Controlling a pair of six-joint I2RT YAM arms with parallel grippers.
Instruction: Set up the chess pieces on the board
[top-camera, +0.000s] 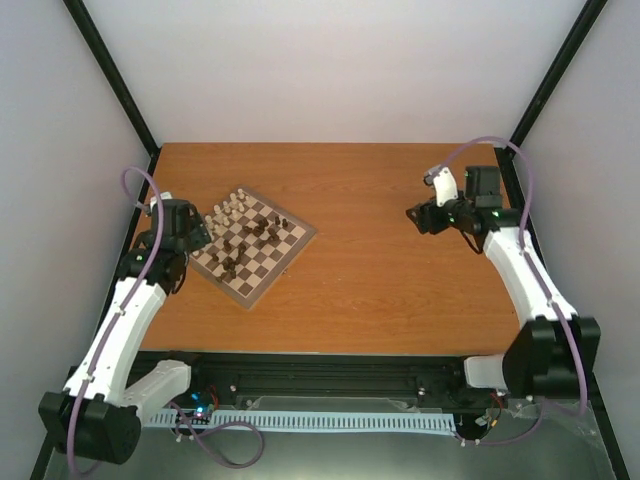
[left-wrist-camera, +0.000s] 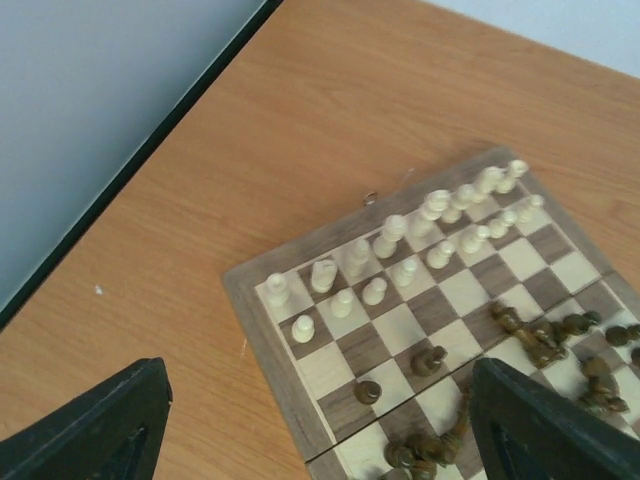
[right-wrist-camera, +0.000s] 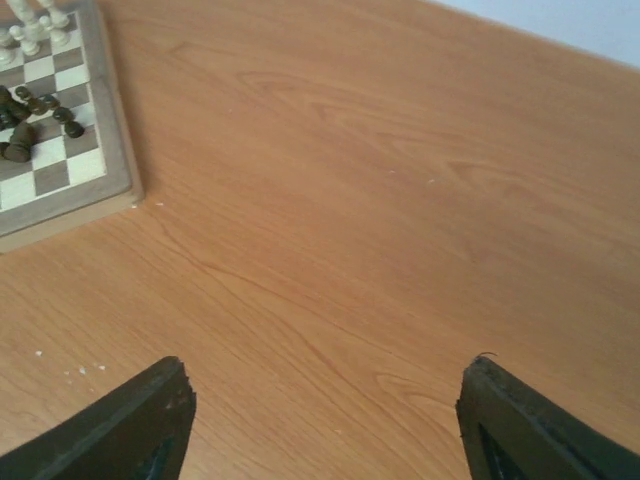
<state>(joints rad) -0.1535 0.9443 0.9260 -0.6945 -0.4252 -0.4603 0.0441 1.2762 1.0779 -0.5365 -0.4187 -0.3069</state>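
Figure: both grippers open, chessboard (top-camera: 252, 245) at my left.
I see the left gripper (left-wrist-camera: 320, 440), fingers spread and empty, at the board's left corner; cream pieces (left-wrist-camera: 400, 240) stand along its far-left edge; dark pieces (left-wrist-camera: 540, 340) scattered mid-board; right gripper (right-wrist-camera: 320, 420), likewise parted, over the tabletop (right-wrist-camera: 350, 200).

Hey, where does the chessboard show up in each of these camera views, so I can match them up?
Top external: the chessboard lies left of the middle of the table, turned like a diamond.
Left wrist: the chessboard fills the lower right.
Right wrist: only a corner of the chessboard shows, at top left.
Shared landmark: the dark pieces heaped on it, in all three views.
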